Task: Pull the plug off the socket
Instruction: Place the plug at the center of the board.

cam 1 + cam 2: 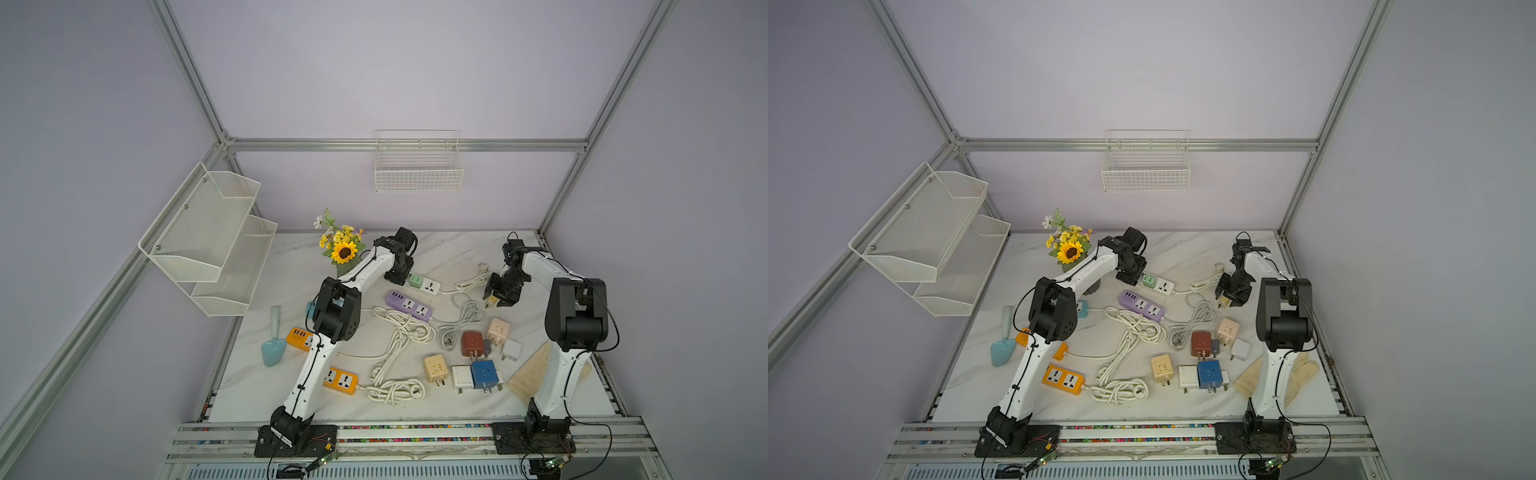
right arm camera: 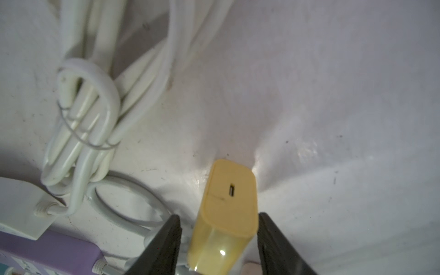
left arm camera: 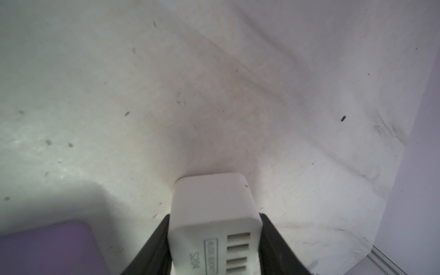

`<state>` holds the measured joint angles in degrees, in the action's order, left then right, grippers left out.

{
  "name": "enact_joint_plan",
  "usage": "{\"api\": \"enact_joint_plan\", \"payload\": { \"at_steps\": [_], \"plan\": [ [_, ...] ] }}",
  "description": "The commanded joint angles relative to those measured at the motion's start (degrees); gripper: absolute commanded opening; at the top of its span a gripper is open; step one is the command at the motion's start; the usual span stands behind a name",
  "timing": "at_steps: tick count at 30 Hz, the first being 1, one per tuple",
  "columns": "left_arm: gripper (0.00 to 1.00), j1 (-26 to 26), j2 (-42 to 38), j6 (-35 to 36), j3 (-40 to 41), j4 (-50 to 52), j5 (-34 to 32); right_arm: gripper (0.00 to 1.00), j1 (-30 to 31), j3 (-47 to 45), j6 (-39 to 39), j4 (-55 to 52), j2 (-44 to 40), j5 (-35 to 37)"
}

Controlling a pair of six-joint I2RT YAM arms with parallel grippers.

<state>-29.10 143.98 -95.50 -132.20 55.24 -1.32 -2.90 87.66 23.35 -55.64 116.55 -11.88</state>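
The socket is a white power strip with a green end lying at the back middle of the table, also in the other top view. My left gripper is shut on its end; the left wrist view shows the white strip body clamped between both black fingers. The plug is a yellow adapter, away from the strip, out to its right. My right gripper stands open around it, with a gap at one finger. In both top views the plug shows under the right gripper.
A purple strip lies just in front of the white one. Bundled white cords sit beside the right gripper. Several cube adapters lie at front right, orange strips at front left, flowers at the back.
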Motion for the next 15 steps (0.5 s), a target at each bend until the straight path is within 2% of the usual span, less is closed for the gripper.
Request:
{"api": "enact_joint_plan", "payload": {
  "at_steps": [1, 6, 10, 13, 15],
  "plan": [
    [0.00, 1.0, -1.9, -0.5, 1.0, 3.8, -2.0, 0.58, -0.3, 0.8, 0.7, 0.0, -2.8, 1.1],
    [0.00, 1.0, -1.7, -0.5, 1.0, 3.8, -1.9, 0.59, -0.2, 0.7, 0.4, 0.8, -6.6, 2.8],
    [0.00, 1.0, -1.4, -0.5, 0.7, 3.8, -1.7, 0.59, 1.3, -1.7, -1.7, 7.4, -12.1, 4.7],
    [0.00, 1.0, -1.3, -0.5, 0.6, 3.8, -1.6, 0.59, 5.8, -4.3, -8.0, 16.0, -16.2, 5.0],
    [0.00, 1.0, -1.3, -0.6, 0.6, 3.8, -1.6, 0.59, 10.7, -8.0, -15.4, 24.0, -19.0, 4.8]
  ]
}}
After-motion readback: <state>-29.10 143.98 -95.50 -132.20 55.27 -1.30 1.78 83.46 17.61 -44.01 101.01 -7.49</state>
